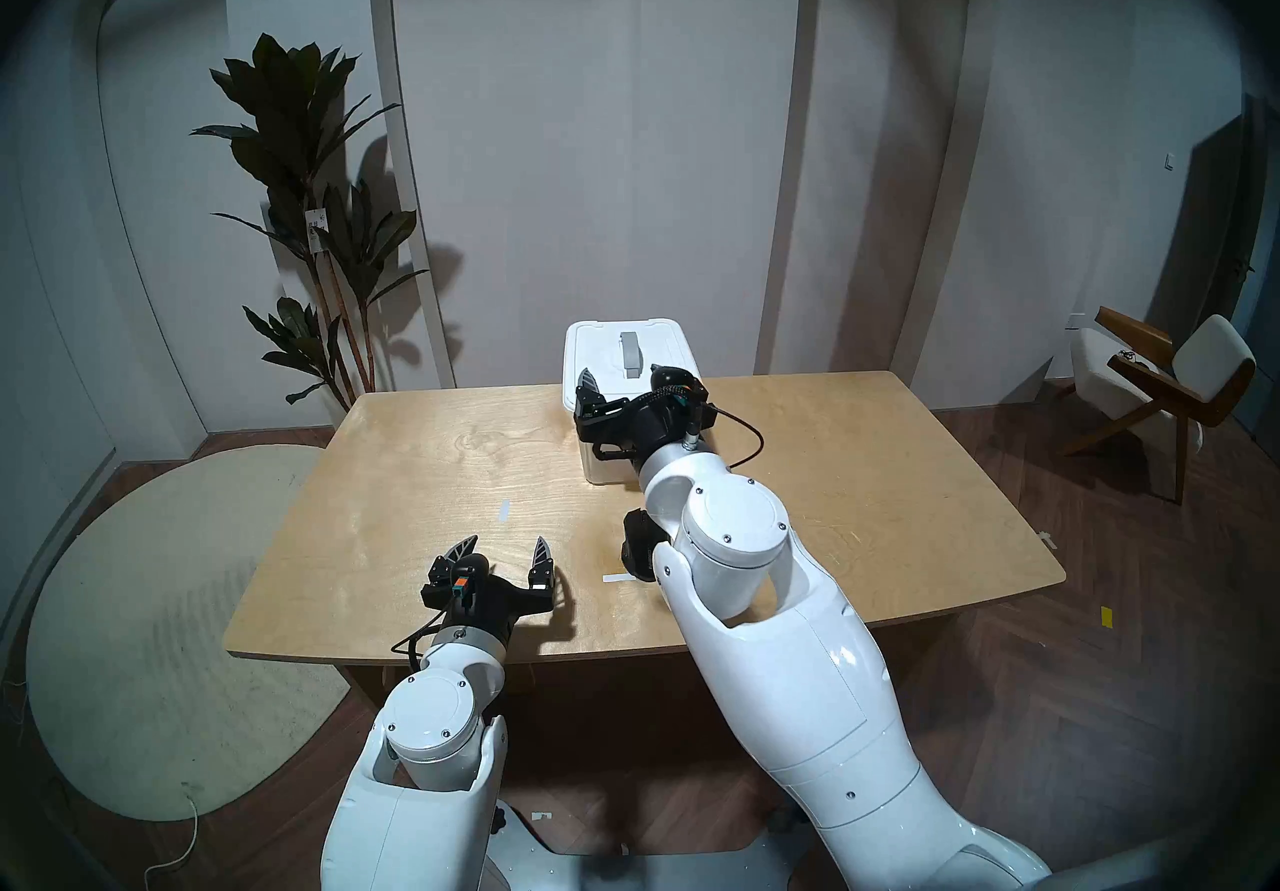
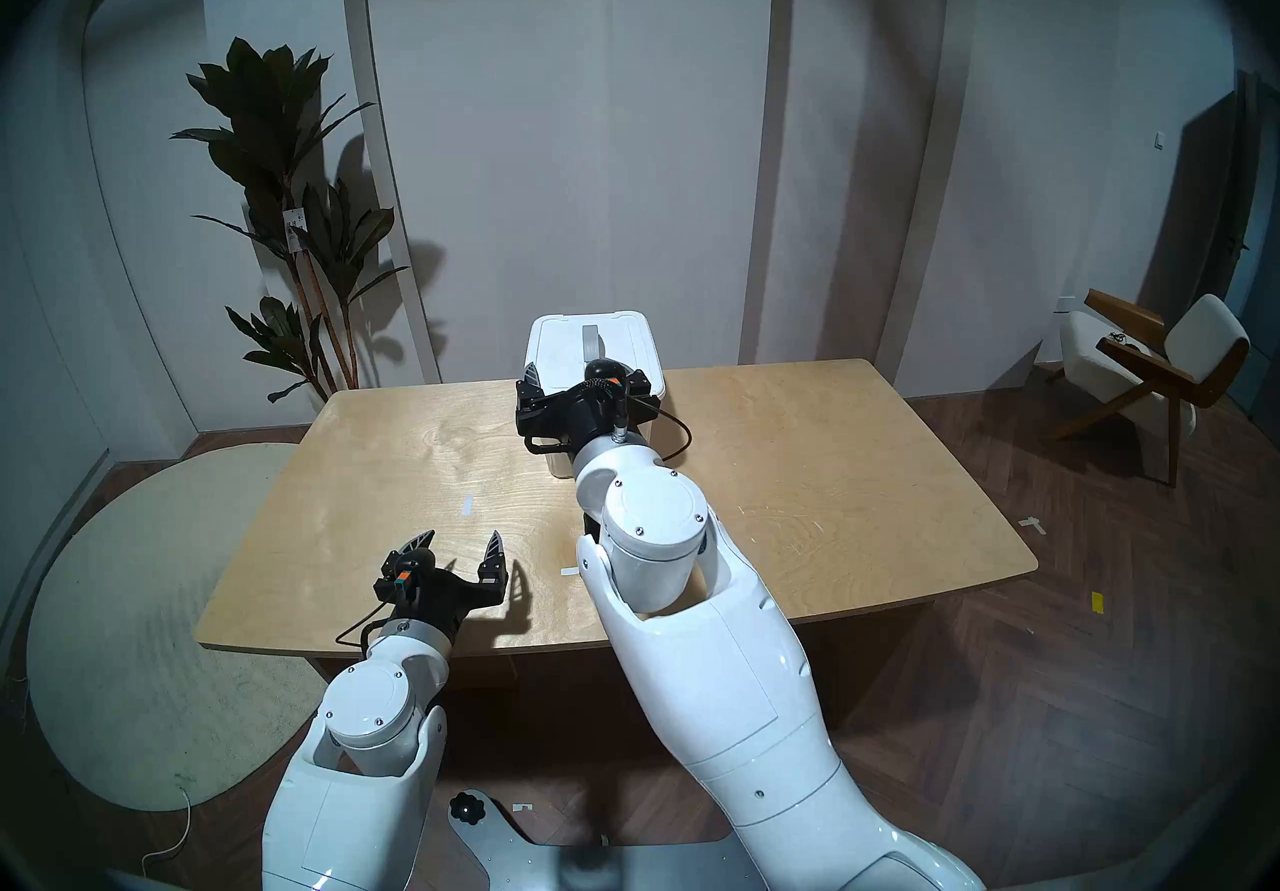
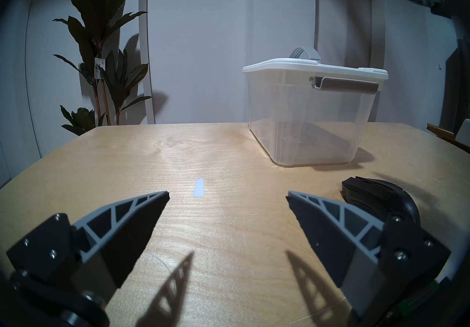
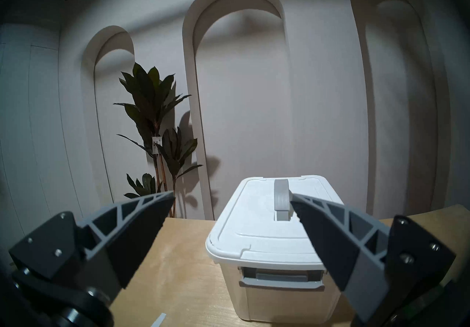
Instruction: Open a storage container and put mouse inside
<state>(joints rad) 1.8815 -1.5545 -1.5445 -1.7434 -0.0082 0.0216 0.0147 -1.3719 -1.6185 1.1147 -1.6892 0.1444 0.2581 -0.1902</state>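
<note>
The right pincer (image 4: 231,207), released and empty, hovers level just short of the near end of the translucent whitish rectangular plastic storage container (image 4: 267,293). The container's white lid (image 4: 254,217) is shut, and its grey strap handle (image 4: 281,198) runs lengthwise dead ahead. The small black computer mouse (image 3: 376,196) lies on the wooden table (image 1: 429,453) in front of it, just right of the released left pincer (image 1: 507,550). The container appears empty.

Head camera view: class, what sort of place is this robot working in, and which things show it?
Probably a staged living-room-style space: a wooden table, a tall potted plant against arched wall panels, and an armchair on wood flooring.
</note>
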